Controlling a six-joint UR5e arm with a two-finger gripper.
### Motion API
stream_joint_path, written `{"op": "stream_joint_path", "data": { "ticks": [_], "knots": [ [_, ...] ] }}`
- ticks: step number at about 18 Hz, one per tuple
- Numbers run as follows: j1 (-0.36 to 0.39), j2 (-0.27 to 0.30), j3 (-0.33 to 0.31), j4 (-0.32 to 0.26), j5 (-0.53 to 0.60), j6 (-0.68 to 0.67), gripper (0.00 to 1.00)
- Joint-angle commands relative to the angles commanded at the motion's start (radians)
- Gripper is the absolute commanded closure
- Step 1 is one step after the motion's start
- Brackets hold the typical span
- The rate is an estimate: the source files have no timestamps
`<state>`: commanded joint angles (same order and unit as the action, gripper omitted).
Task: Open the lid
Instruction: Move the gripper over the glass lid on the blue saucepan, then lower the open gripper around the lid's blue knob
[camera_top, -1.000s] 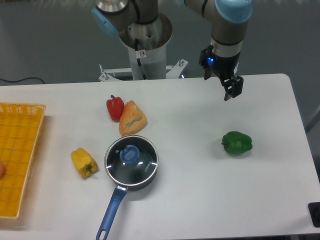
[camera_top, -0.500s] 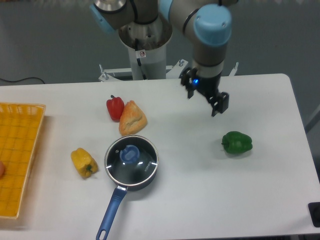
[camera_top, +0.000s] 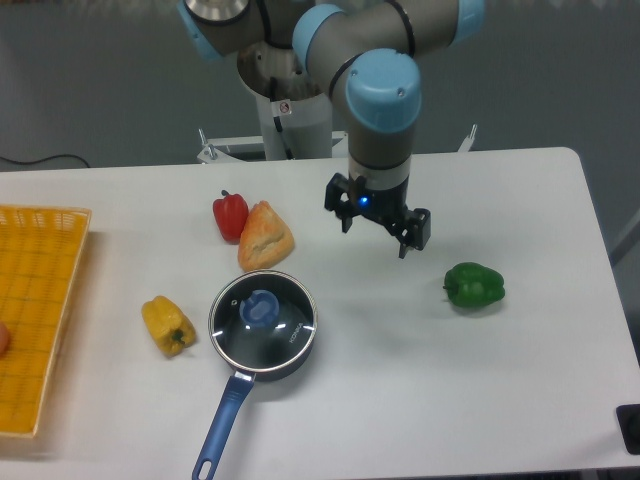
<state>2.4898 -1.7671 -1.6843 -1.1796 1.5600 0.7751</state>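
Above the table, arm pointing down, claw spread wide, empty, well right of lid

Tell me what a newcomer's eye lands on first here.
The arm's tool hangs open above the table's middle, holding nothing. Front left of it sits a dark saucepan with its glass lid on. Bright peppers surround it: green at right, red behind, yellow at left.

Even overhead light, soft shadows; faint glare on lid; slightly soft pic.
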Motion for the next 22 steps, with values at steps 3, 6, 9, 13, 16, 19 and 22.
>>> {"op": "stream_joint_path", "data": {
  "ticks": [3,6,9,13,16,19,22],
  "knots": [
    [-0.017,-0.008,0.005,0.002,-0.001,-0.155,0.00],
    [-0.028,-0.014,0.003,0.000,-0.003,-0.285,0.00],
    [-0.055,-0.029,0.008,0.002,-0.003,-0.485,0.00],
    [-0.092,-0.043,0.026,0.002,0.000,-0.631,0.00],
    [-0.135,-0.057,0.046,0.000,0.025,-0.696,0.00],
    [-0.149,-0.075,0.060,0.002,0.023,-0.781,0.00],
    [-0.181,-0.112,0.084,0.002,0.018,-0.873,0.00]
  ]
}}
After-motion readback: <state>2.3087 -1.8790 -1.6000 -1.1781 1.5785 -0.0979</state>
